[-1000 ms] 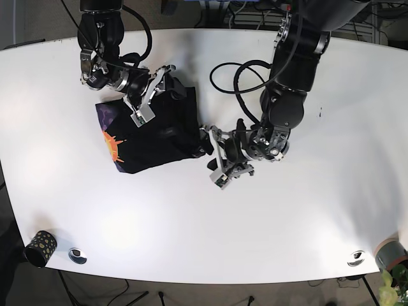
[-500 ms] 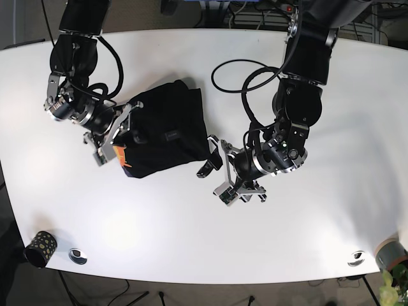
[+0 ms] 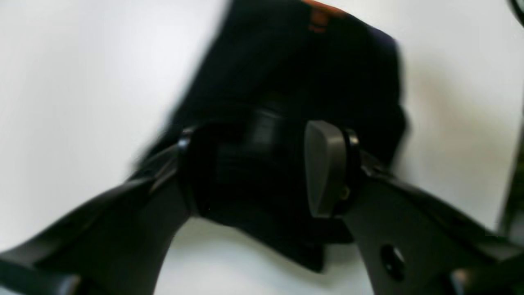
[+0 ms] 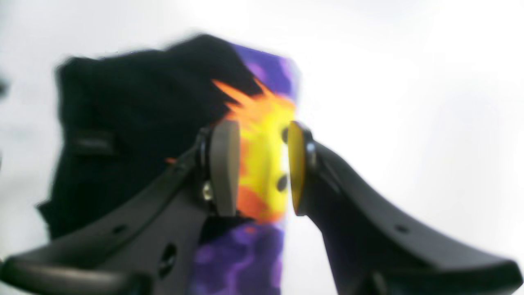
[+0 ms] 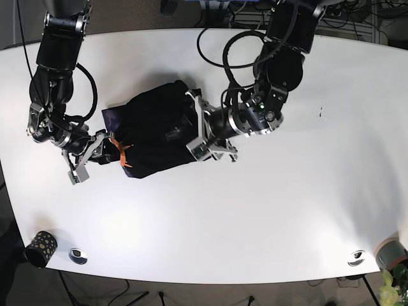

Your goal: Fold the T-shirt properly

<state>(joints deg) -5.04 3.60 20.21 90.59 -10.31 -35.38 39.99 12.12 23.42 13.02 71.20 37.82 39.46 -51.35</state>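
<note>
**A:** Looking at the overhead view, the T-shirt (image 5: 156, 134) lies as a dark bundle on the white table (image 5: 268, 223), left of the middle, with one arm at each end. Why that arrangement?

**B:** My guess is each arm works its own edge, so the cloth can be squared up from both sides. The right gripper (image 5: 102, 154) sits at the printed end, the left gripper (image 5: 203, 131) at the plain black end.

**A:** Are they pinching anything?

**B:** The right gripper (image 4: 258, 168) has its fingers spread a little, with a gap between the pads; the orange-and-yellow print shows through that gap, apparently beyond them and not pinched. The left gripper (image 3: 262, 172) is spread wider, and black cloth fills the space between its fingers (whether the pads touch it, I cannot tell, the picture is blurred).

**A:** What do the wrist views add?

**B:** Colour, mostly. The right wrist shows the sun-like print and purple patches of the T-shirt (image 4: 135, 123), barely a sliver from above. The overhead alone shows the full bundle, still lumpy, so the fold looks unfinished to me.
</note>
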